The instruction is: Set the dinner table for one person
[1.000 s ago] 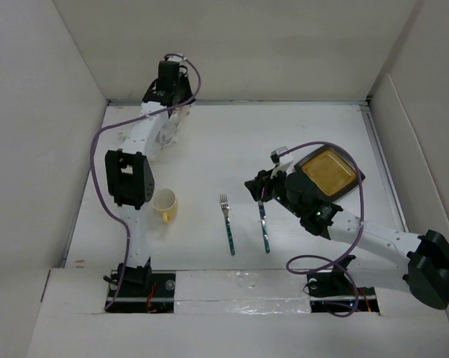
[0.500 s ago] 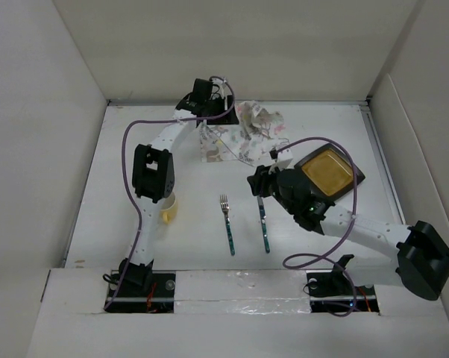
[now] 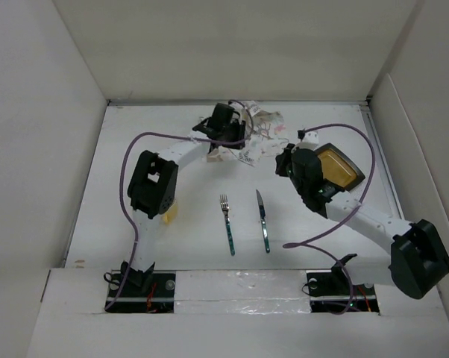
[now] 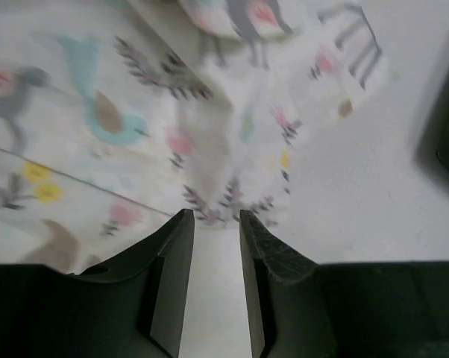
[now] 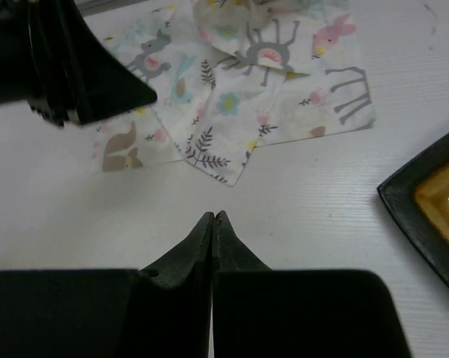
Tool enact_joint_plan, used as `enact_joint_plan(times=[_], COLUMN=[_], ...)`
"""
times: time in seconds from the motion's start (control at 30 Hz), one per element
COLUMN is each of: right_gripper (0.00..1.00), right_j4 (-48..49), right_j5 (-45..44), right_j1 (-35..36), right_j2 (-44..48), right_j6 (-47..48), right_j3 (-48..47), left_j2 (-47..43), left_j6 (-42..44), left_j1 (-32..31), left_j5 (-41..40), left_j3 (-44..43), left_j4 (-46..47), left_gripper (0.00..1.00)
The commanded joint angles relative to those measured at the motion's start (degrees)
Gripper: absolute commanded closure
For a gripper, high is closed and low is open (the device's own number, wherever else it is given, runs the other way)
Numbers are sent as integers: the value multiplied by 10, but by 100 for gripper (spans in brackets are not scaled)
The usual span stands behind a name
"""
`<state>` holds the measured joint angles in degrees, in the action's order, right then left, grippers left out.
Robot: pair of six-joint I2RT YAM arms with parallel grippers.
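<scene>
1. The right gripper (image 5: 213, 218) has its two black fingers pressed together at the tips, nothing between them, over the bare white table (image 5: 98, 216).
2. Beyond the tips lies a rumpled cloth mat (image 5: 239, 97) printed with animals and leaves, its folds overlapping.
3. The left gripper (image 5: 127, 91), a dark wedge, reaches in from the top left over the mat's left edge.
4. A black plate (image 5: 422, 195) with a yellow centre is cut off at the right edge, apart from the mat.

Crumpled animal-print mat (image 3: 263, 128) at the back, black-rimmed yellow plate (image 3: 338, 168) just right of it, fork (image 3: 227, 224) and knife (image 3: 262, 220) parallel and apart nearer in, tines and tip pointing away, yellow cup (image 3: 170, 214) left of the fork, partly hidden.
</scene>
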<state>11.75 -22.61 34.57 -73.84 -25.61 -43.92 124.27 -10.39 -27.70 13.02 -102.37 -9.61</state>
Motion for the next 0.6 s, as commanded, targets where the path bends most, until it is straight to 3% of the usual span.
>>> enact_joint_plan(times=[0.0, 0.07, 0.13, 0.2, 0.4, 0.57], right_gripper=[90, 81, 63, 57, 54, 54], right_j4=[10, 13, 26, 34, 28, 38], right_j5=[3, 4, 10, 32, 71, 73], right_j1=[-22, -30, -44, -56, -66, -72], right_j2=[52, 94, 120, 141, 143, 151], right_j6=[-30, -40, -45, -49, -43, -38], right_j3=[18, 45, 74, 85, 92, 107], left_j2=[-66, -73, -67, -51, 31, 51], left_j6=[35, 48, 56, 72, 67, 76], left_j1=[-68, -88, -113, -130, -153, -153], left_j5=[-54, -75, -104, -116, -213, -228], left_j3=[103, 135, 144, 131, 39, 28], left_j4=[87, 121, 123, 119, 58, 50], left_gripper=[71, 70, 69, 65, 60, 55])
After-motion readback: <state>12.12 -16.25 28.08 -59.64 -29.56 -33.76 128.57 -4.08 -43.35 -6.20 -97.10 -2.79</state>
